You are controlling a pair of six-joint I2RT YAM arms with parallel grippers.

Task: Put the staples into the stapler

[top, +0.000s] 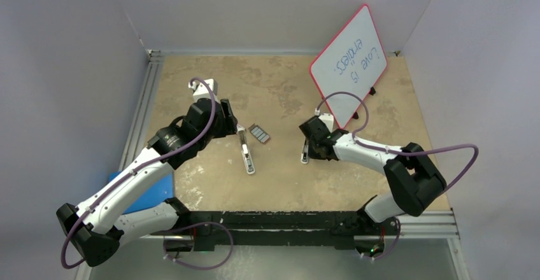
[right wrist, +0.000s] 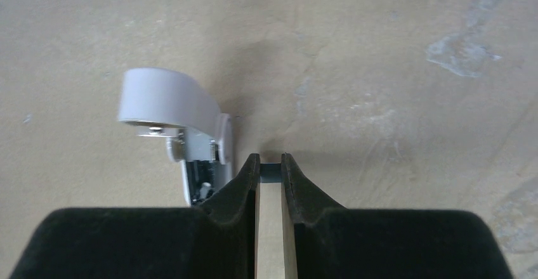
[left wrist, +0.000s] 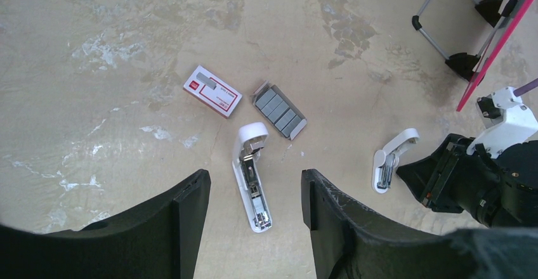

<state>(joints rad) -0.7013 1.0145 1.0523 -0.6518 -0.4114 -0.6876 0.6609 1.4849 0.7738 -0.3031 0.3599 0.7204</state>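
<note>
The slim white stapler [top: 247,154] lies mid-table with its metal channel facing up; in the left wrist view it [left wrist: 252,181] lies below and between my open fingers. The grey staples in their tray [top: 259,133] [left wrist: 279,110] lie just beyond it, with the red-and-white sleeve [left wrist: 212,90] beside them. My left gripper [top: 234,125] [left wrist: 254,193] is open and empty above the stapler. My right gripper [top: 307,147] [right wrist: 271,165] is nearly closed on a small grey strip [right wrist: 271,173] at its tips, right beside the stubby white piece [top: 305,157] [right wrist: 171,101].
A red-framed whiteboard [top: 349,63] stands on its feet at the back right, and its stand [left wrist: 453,35] shows in the left wrist view. A blue object [top: 153,194] lies under the left arm. Grey walls enclose the table.
</note>
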